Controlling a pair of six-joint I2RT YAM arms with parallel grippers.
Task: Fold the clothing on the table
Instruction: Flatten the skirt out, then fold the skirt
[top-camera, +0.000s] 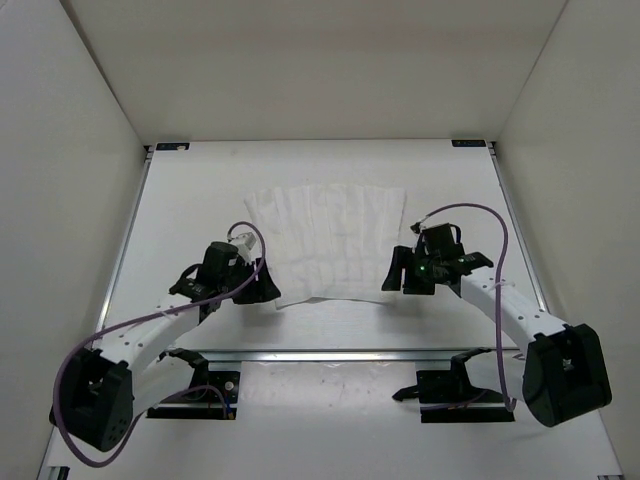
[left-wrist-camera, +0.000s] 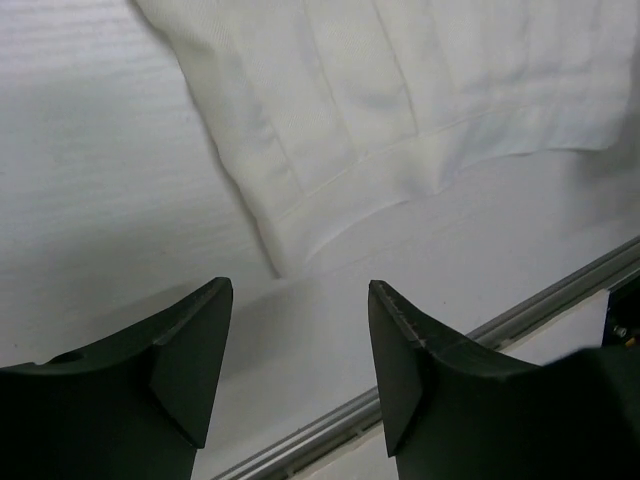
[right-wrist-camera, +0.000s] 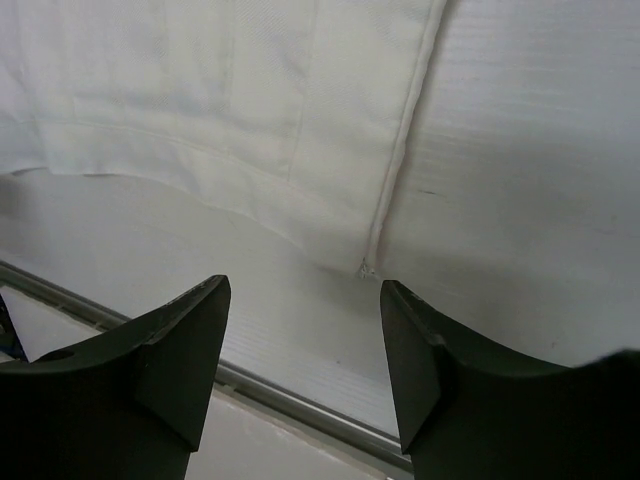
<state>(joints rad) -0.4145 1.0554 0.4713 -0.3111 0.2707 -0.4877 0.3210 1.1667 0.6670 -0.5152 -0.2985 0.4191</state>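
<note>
So the clothing is lying flat around the middle of the table, ribs running front to back, with the wider end on the far side and the narrower hemmed end facing the arms. It looks pretty tidy from the top view, with only a bit of a wavy edge along the near hem. The left gripper is parked right by the near-left corner of the fabric. In its wrist view the two dark fingers are spread apart with nothing between them but bare table, and the corner sits just ahead of the gap. It's the same deal on the other side. The right gripper is just off the near-right corner, jaws wide apart with nothing pinched, and that corner, with its seam running up the side edge, lies just in front of the fingertips. Can't really tell from the top view whether either gripper is brushing the cloth, but neither has hold of it. The metal rail along the near side of the table runs behind both grippers and shows up in both wrist views.
</note>
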